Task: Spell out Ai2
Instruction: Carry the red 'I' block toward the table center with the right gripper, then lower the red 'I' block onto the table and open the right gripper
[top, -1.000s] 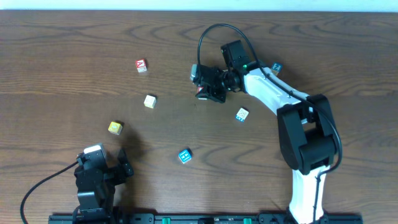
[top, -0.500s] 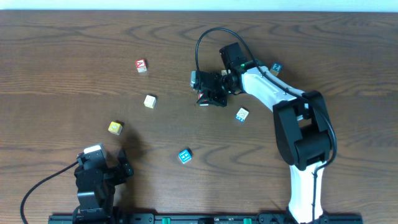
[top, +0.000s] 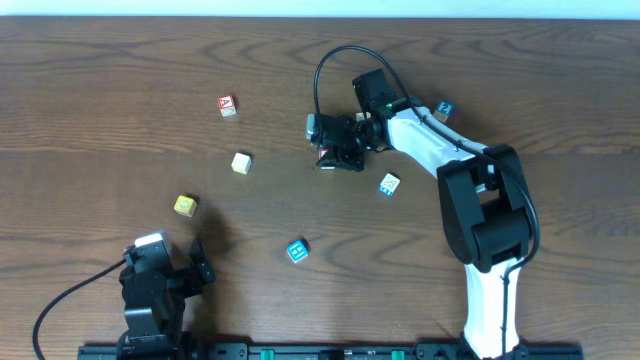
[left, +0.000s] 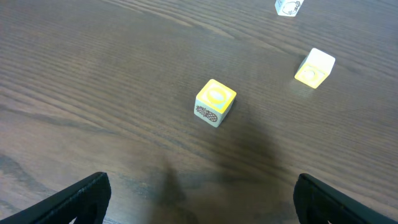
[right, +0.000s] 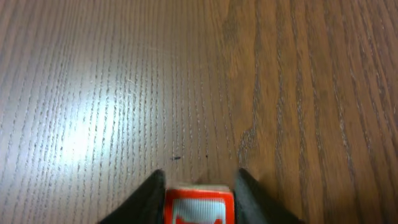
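The letter blocks lie scattered over the brown wooden table (top: 120, 80); a white block with a red A (top: 227, 105) sits toward the far left, a cream block (top: 240, 162) nearer and a little to its right, and a yellow block (top: 184, 205) nearer again. A blue block (top: 296, 250) lies alone in the near middle; a white-and-teal block (top: 389, 184) rests just beside the right arm, and a small blue block (top: 444, 109) shows behind that arm.

The right gripper (top: 330, 150) is reached out over the middle of the table with its fingers (right: 154, 193) opening around a red-bordered block (right: 199, 208), letting it go. That block sits low over the wood, though I cannot tell whether it touches. The left gripper (left: 199, 199) hangs back at the near left corner, spread wide with nothing between its fingers; the yellow block (left: 215, 102) lies ahead of it, well apart.

From the right wrist, the red-bordered block is cut off by the bottom edge, so only a red rim and a strip of white show and its letter cannot be read. From above, it is mostly covered by the gripper, with only a red sliver (top: 323, 153) visible. In the left wrist view a white block (left: 288, 6) is clipped by the top edge, and its marking is too small to make out.
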